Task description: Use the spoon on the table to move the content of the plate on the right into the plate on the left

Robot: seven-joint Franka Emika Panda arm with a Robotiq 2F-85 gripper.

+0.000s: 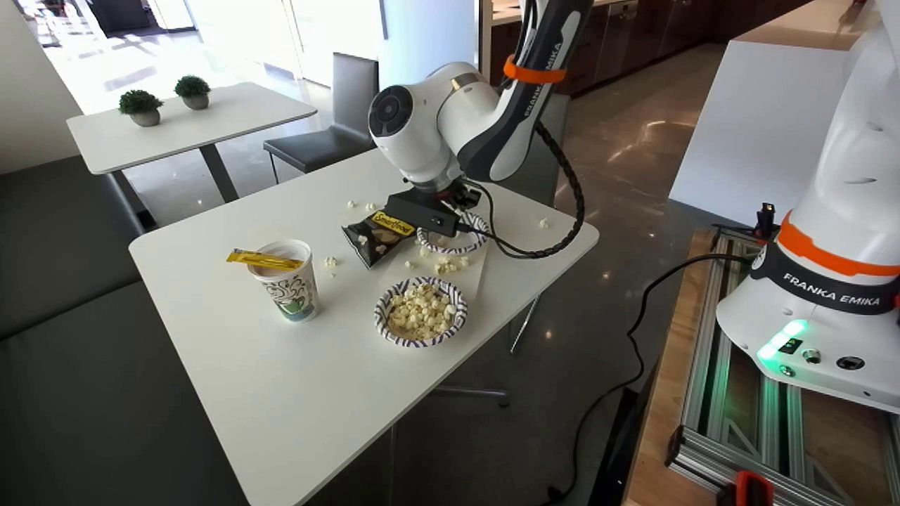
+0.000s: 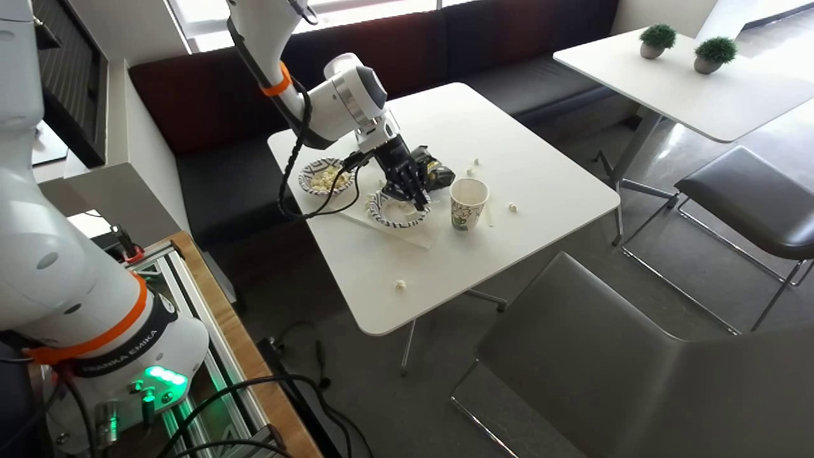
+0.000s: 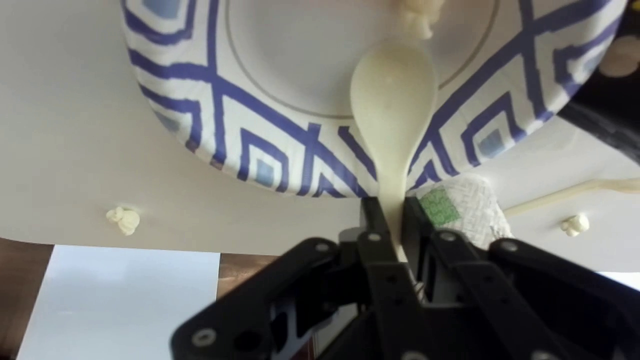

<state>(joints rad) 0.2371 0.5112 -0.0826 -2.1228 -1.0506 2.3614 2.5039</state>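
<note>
My pincer (image 3: 392, 210) pinches spoon (image 3: 393, 90) by handle, bowl end pointing away from me. Bowl end over patterned plate (image 3: 240, 105); whether touching, cannot tell. Popcorn (image 3: 421, 17) inside plate, just past spoon tip. In both exterior views, 2nd plate (image 1: 382, 313) bears popcorn heap (image 1: 420, 313). Loose pieces (image 1: 330, 261) on table (image 1: 302, 407). Black snack bag (image 1: 376, 239) just beside patterned plate; paper cup (image 2: 465, 219) upright near it.
</note>
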